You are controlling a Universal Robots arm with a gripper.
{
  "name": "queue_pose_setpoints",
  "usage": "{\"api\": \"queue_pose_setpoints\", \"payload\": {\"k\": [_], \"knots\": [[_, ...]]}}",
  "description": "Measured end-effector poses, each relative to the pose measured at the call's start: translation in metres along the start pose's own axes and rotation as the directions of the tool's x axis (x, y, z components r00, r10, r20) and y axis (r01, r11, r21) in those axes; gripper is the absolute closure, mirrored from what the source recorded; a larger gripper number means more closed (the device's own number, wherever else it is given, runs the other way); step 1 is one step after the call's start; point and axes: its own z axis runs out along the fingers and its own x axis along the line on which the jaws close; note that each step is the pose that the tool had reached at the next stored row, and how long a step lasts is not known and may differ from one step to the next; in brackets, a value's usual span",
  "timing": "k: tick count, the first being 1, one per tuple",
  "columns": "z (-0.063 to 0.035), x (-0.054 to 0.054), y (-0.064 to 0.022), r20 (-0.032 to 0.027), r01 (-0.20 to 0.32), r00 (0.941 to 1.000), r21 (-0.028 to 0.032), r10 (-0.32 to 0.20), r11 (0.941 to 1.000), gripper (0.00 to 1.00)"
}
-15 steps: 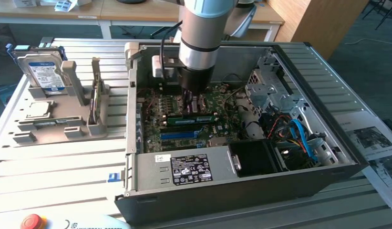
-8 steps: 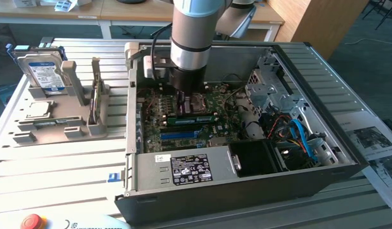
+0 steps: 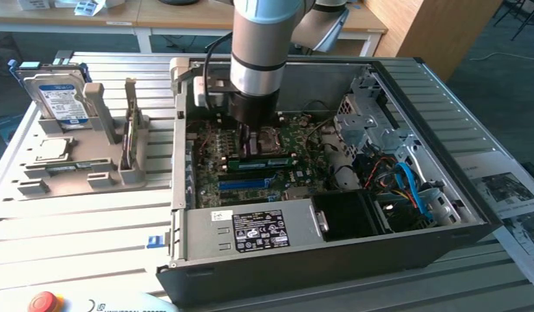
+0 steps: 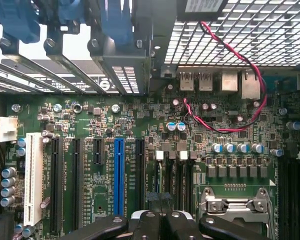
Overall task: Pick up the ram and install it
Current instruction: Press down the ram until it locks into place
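The ram (image 3: 269, 158), a narrow green stick, lies along a slot on the motherboard (image 3: 249, 172) inside the open computer case (image 3: 336, 260), beside the processor socket (image 3: 271, 138). My gripper (image 3: 247, 144) reaches down into the case and hangs just over the stick's end toward the exterior view's left; I cannot tell whether it touches. In the wrist view the gripper (image 4: 160, 212) has its black fingers (image 4: 147, 225) pressed together with nothing between them, above short black slots with white latches (image 4: 160, 155). A long blue slot (image 4: 119, 185) runs beside them.
On the exterior view's left a grey holder (image 3: 72, 172) carries a hard drive (image 3: 61, 97), a processor chip (image 3: 52, 149) and a thin board on edge (image 3: 131, 130). Case walls, a drive cage (image 3: 371, 117) and a cable bundle (image 3: 406, 188) crowd the board. A red-black wire (image 4: 225, 127) crosses it.
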Motion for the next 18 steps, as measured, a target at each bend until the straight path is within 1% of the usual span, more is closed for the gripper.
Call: {"api": "queue_pose_setpoints", "payload": {"k": [5, 18], "knots": [[0.0016, -0.0001, 0.0001, -0.0001, 0.0, 1.0, 0.0013, 0.0, 1.0, 0.89], [0.0038, 0.0, 0.0001, 0.0, 0.0, 1.0, 0.0019, 0.0, 1.0, 0.89]]}}
